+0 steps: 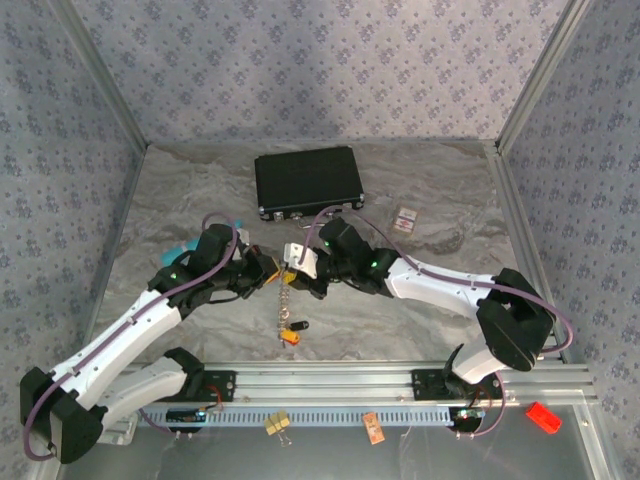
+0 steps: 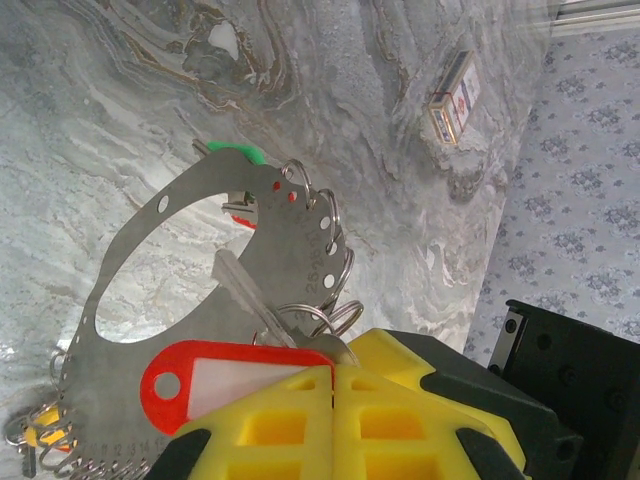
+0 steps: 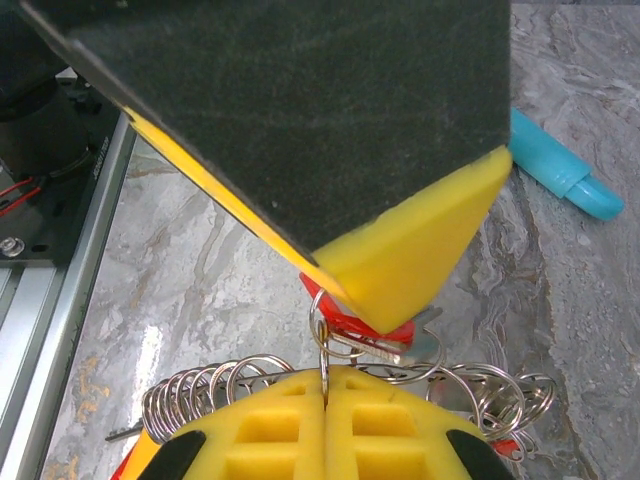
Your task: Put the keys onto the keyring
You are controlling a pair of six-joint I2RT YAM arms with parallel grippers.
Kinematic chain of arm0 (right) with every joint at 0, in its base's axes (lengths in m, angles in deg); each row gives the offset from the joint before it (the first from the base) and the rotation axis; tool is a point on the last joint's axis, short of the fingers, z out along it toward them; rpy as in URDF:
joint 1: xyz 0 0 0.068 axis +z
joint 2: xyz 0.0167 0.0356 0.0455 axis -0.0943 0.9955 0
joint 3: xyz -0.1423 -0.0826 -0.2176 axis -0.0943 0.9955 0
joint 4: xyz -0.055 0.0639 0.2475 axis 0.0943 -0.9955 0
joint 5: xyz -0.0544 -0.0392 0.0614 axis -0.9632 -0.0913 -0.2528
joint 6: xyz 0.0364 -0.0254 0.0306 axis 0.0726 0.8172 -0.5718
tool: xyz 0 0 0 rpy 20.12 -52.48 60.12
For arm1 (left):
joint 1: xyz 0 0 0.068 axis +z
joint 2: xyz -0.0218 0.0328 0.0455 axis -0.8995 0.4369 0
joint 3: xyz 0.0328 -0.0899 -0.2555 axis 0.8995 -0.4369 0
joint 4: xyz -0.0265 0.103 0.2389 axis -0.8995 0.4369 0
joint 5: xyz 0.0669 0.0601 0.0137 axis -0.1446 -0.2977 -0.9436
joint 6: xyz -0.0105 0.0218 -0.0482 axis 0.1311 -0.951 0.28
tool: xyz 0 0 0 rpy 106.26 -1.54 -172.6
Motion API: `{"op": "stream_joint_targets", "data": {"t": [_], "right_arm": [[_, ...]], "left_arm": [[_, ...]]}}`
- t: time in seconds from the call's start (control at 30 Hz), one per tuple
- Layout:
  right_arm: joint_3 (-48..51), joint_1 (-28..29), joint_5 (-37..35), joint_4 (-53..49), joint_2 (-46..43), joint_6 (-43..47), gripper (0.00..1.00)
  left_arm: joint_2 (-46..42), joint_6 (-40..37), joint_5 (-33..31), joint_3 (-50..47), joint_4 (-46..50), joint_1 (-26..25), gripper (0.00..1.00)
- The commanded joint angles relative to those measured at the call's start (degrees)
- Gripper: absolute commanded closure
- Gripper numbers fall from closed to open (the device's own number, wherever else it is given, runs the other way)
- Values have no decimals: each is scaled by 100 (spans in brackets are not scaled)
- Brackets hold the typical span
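Observation:
The keyring (image 2: pixel 190 270) is a pale grey crescent plate with holes and many split rings, held up between both arms (image 1: pixel 297 254). My left gripper (image 2: pixel 333 368) is shut on a key with a red tag (image 2: pixel 230 375), its blade lying against the plate. My right gripper (image 3: pixel 326 372) is shut on one split ring (image 3: pixel 322 350) of the keyring, close beside the left gripper's fingers (image 3: pixel 400 260) and the red tag (image 3: pixel 355 318). A green key head (image 2: pixel 235 150) shows at the plate's far end. The plate's row of split rings leads to a yellow-orange key (image 1: pixel 290 332) tag hanging from it.
A black box (image 1: pixel 307 181) stands at the back. A small red-and-white card (image 1: pixel 404 220) lies to its right. A teal pen (image 3: pixel 565 170) lies behind the left arm. A yellow binder clip (image 1: pixel 278 424) sits below the front rail (image 1: pixel 400 378).

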Motion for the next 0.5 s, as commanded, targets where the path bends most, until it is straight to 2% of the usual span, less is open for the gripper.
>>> {"op": "stream_joint_targets", "data": {"t": [0.0, 0.47], "right_arm": [[-194, -100, 224, 417, -6, -309, 100], [-147, -224, 569, 613, -95, -560, 100]], "left_arm": [[-137, -135, 93, -130, -56, -38, 100], [-403, -378, 192, -471, -509, -41, 100]]}}
